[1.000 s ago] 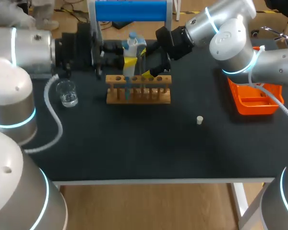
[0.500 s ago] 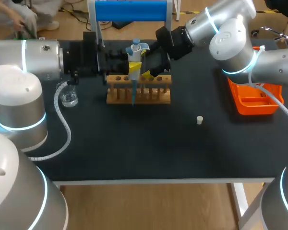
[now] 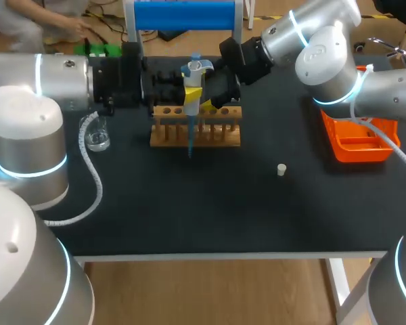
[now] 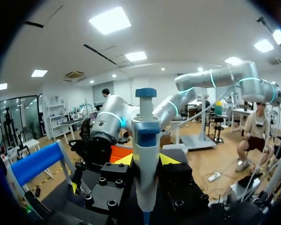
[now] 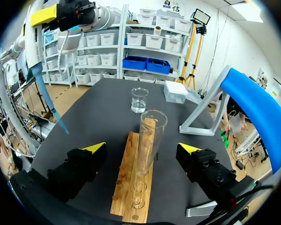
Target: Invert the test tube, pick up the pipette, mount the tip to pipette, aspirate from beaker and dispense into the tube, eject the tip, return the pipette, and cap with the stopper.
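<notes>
Near rack (image 3: 196, 135), left gripper (image 4: 146, 161): clamping pipette (image 3: 191, 73) upright, blue tip (image 3: 189, 139) pointing down.
Right gripper (image 5: 142, 149): standing wide, straddling tube (image 5: 150, 136) without touching.
Tube: sitting upright in rack.
Beaker (image 3: 96, 132): resting at rack's 9 o'clock.
Stopper (image 3: 281, 169): lying at rack's 4 o'clock.

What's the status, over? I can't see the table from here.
Left gripper shut on pipette, tip mounted, hanging beside the rack. Right gripper open around upright tube, not touching. Stopper loose on the table, path clear.
</notes>
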`<action>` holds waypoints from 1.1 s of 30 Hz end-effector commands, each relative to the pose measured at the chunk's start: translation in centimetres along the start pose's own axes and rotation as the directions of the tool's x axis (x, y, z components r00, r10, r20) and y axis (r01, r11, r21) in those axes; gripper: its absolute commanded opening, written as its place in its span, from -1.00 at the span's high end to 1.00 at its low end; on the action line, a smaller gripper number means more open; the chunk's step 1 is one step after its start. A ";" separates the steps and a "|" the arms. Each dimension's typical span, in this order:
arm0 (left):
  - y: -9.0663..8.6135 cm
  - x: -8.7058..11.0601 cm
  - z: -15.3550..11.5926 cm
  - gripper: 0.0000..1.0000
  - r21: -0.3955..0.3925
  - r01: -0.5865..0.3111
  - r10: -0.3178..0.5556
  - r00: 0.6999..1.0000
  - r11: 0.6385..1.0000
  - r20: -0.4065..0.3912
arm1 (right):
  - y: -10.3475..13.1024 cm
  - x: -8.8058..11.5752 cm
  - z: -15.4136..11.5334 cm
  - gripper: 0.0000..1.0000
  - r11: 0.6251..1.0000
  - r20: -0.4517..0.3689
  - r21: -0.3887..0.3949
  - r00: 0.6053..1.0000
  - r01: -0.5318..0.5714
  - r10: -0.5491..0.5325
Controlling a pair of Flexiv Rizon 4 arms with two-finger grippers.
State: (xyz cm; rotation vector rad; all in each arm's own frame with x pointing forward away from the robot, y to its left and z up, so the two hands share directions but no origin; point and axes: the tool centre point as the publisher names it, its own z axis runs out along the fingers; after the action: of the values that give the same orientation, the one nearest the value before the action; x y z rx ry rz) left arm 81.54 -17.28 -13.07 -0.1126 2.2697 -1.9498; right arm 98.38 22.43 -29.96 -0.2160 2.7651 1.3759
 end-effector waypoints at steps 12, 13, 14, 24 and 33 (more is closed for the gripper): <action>0.0 -0.1 1.4 1.00 -0.006 0.025 -0.025 1.000 1.000 -0.017 | 0.0 0.0 -0.1 -1.00 1.000 -0.002 0.003 1.000 0.000 0.000; 0.0 -0.1 1.4 1.00 -0.016 0.028 -0.029 0.999 0.999 -0.017 | 0.0 0.0 -0.1 -1.00 1.000 -0.002 0.003 1.000 0.000 0.000; 0.0 0.0 1.4 1.00 -0.017 0.029 -0.030 0.999 0.999 -0.016 | 0.0 0.0 -0.1 -1.00 1.000 -0.002 0.003 1.000 0.000 0.000; -0.2 0.3 1.1 1.00 -0.026 0.016 -0.016 1.000 1.000 0.003 | 0.0 0.0 -0.1 -1.00 1.000 -0.002 0.003 1.000 0.000 0.000; -0.2 0.3 1.1 1.00 -0.026 0.016 -0.016 1.000 1.000 0.003 | -0.4 0.1 -1.0 -1.00 1.000 0.016 0.022 1.000 -0.017 0.016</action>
State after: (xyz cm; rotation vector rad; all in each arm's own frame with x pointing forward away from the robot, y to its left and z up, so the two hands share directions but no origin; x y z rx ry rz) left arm 81.47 -18.41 -13.10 -0.1355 2.3002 -1.9297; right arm 98.66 22.07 -30.21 -0.1966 2.7700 1.3541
